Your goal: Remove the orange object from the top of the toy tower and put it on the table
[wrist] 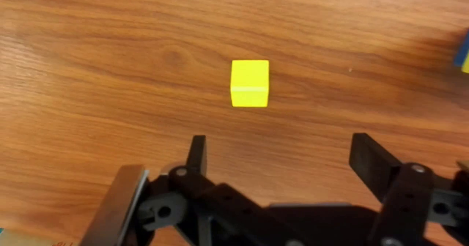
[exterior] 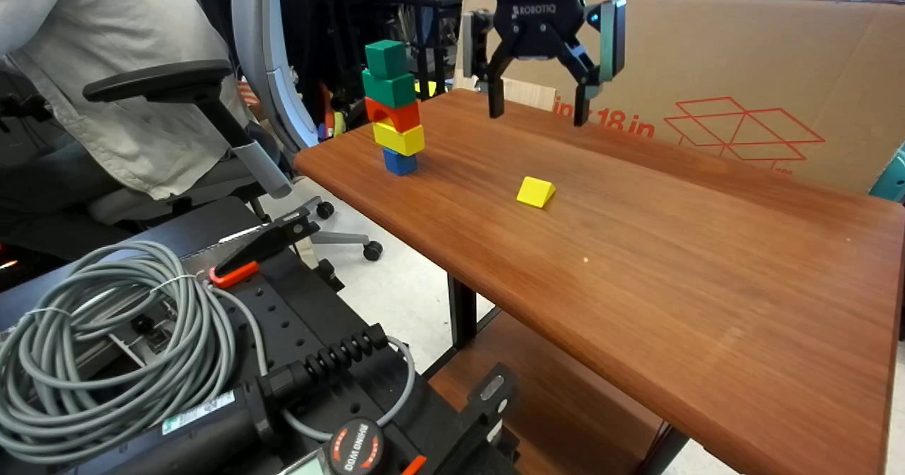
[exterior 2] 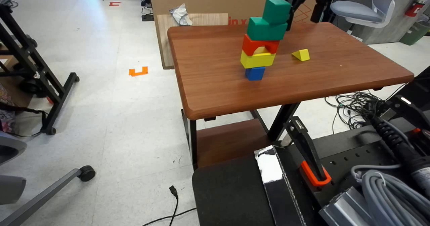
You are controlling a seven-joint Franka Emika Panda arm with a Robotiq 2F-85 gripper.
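Observation:
The orange object, a small yellow wedge-like block, lies on the table, apart from the tower; it shows in both exterior views (exterior: 536, 192) (exterior 2: 302, 54) and the wrist view (wrist: 250, 81). The toy tower (exterior: 407, 117) (exterior 2: 265, 31) stands upright: blue at the bottom, then yellow, a red arch and two green blocks. Only a blue and yellow edge of it shows at the wrist view's right border (wrist: 462, 53). My gripper (exterior: 539, 113) (wrist: 280, 143) is open and empty above the table (exterior: 672, 263), beyond the yellow block in an exterior view. In an exterior view the tower partly hides it.
A large cardboard box (exterior: 742, 58) stands along the table's far side. A black cart with coiled grey cable (exterior: 170, 319) is in front of the table. A person (exterior: 127, 72) sits in a chair beyond the tower's end of the table.

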